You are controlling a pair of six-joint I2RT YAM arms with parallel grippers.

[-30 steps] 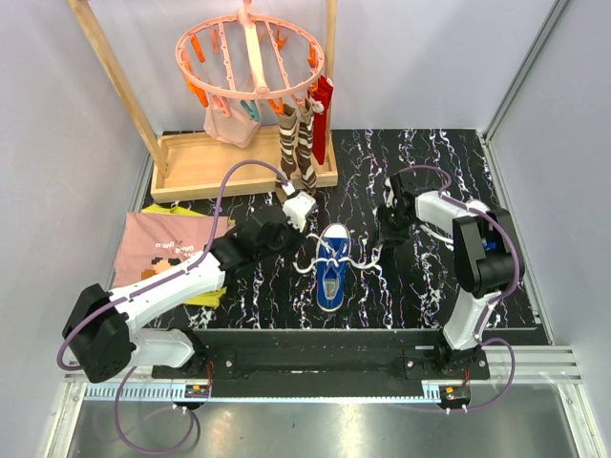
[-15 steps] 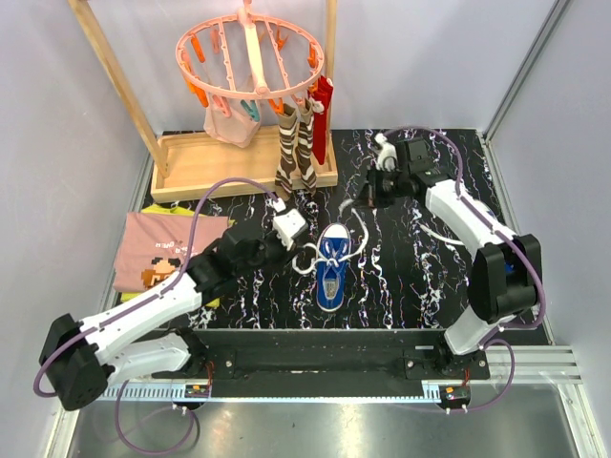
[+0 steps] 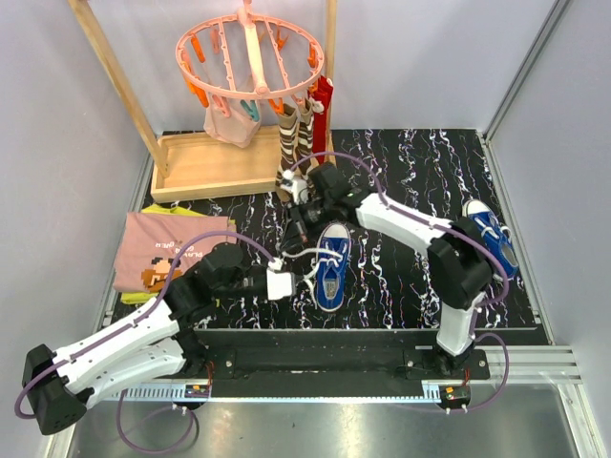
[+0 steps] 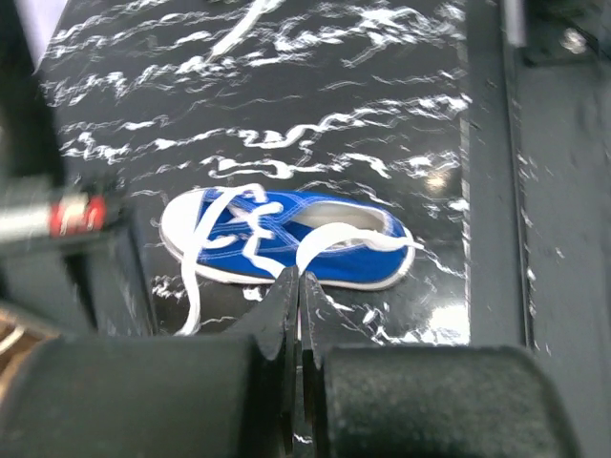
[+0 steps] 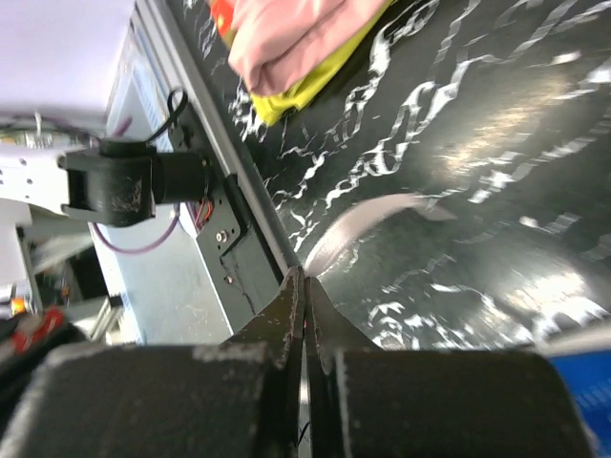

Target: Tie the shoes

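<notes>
1. Two shoes in view. One shoe (image 3: 331, 272) lies mid-surface, closer to the near edge, with its toe toward the far edge and its laces loose and unknotted. The second shoe (image 3: 489, 232) sits by the right edge, just beside the right arm's elbow, with nothing gripping it.
2. Left gripper (image 3: 294, 282) is raised, just beside the shoe's left side. Its wrist view shows the fingers pressed together on a lace end (image 4: 329, 239) that runs back to the eyelets.
3. Right gripper (image 3: 298, 218) reaches across to a spot just far-left of the toe cap. Its jaws are together and the other lace end (image 5: 368, 218) looks pinched at the tips, though blur makes that grip a judgement.
4. Step in hand is likely crossing the two strands for the first knot. No knot shows, so the task is at an early stage and the second shoe is not begun.
5. Next move calls for both strands taut, one passed under the other, then an outward pull that does not drag the light shoe over the table (image 3: 410, 286).
6. Around the shoes, striped socks (image 3: 296, 157) hang by the wooden rack (image 3: 210, 162) toward the far-left corner. A pink shirt (image 3: 162, 250) lies at the left edge.
</notes>
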